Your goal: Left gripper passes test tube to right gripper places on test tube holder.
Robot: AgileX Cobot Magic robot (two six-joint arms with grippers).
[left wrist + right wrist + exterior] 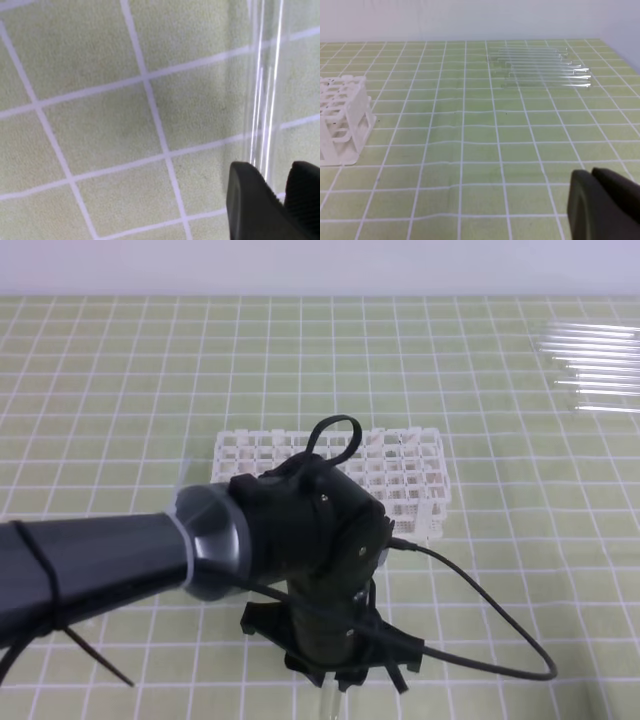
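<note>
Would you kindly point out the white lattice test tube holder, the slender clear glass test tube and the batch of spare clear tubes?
white lattice test tube holder (410,472), exterior high view, top grid.
slender clear glass test tube (265,100), left wrist view, mid-shaft.
batch of spare clear tubes (540,70), right wrist view, middle of the row.

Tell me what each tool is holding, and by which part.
The left tool holds nothing yet, its open fingers over the test tube on the table. The right tool is shut and holds nothing.
</note>
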